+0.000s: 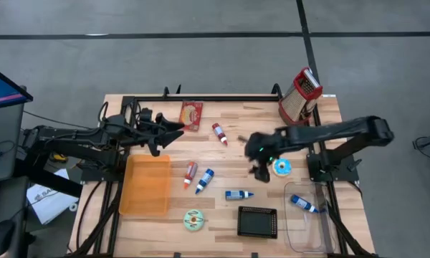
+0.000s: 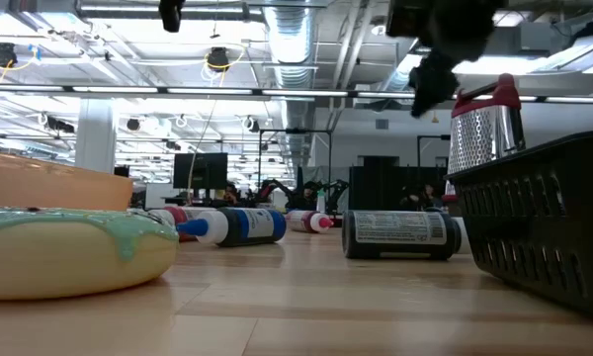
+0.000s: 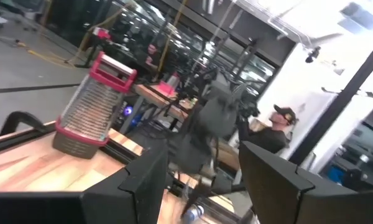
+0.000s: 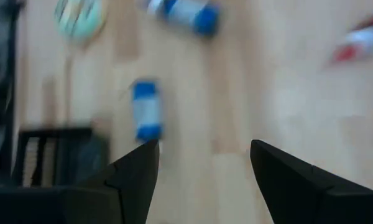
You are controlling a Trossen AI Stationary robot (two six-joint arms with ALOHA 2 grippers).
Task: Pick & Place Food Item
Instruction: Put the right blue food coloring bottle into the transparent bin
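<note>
Right gripper (image 1: 259, 159) hangs above the wooden table (image 1: 236, 154), jaws wide and empty, beside the blue frosted donut (image 1: 282, 168). Left gripper (image 1: 173, 130) waits near the orange plastic tray (image 1: 145, 185), jaws apart.

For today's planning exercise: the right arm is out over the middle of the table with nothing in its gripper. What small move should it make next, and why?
Probably lower the right gripper toward one food item, likely the blue-capped bottle just behind the black basket. In the right wrist view the fingers stand open and empty above the table, with bottles, the green donut and the black basket farther off. The left gripper waits near the back edge.
</note>
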